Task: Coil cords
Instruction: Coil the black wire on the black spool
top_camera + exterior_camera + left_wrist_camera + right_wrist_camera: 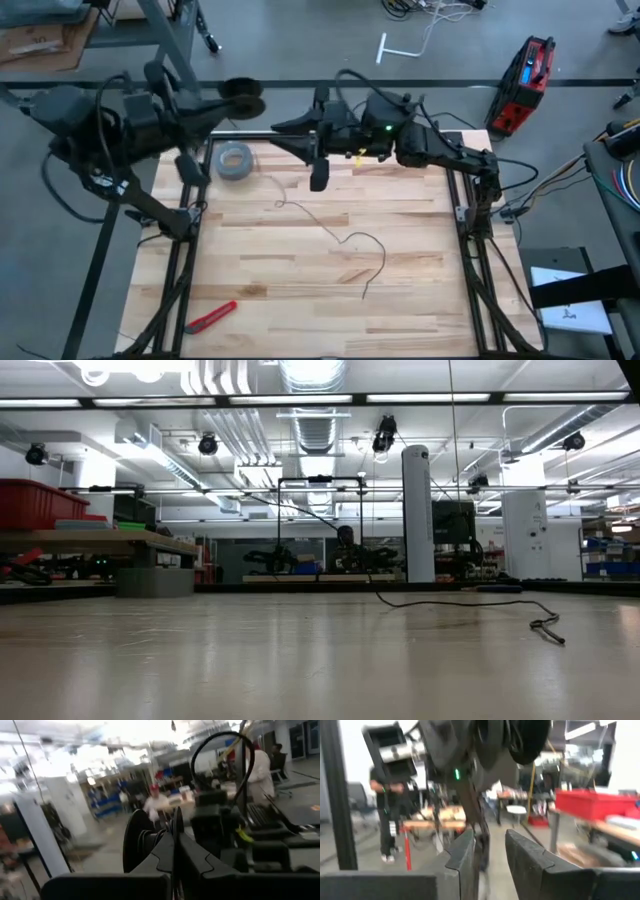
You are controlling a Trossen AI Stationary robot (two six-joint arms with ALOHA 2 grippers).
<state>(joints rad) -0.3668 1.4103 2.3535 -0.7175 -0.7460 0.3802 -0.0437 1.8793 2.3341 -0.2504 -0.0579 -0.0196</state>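
My left gripper is raised over the table's far left edge and is shut on a small black round reel, which also shows in the left wrist view. A very thin black cord lies in loose bends across the middle of the table, its free end resting on the wood. Whether the cord runs up to the reel does not show. My right gripper is held high at the far edge, pointing at the reel. Its fingers are open. My left gripper pinches a thin flange of the reel edge-on between its two fingers. The fingers lie roughly level and point toward the table's right. The reel is lifted clear of the table.
A grey tape roll lies flat near the far left corner, below the raised grippers. A red cutter lies at the near left edge. The bare wood along the near edge is free room.
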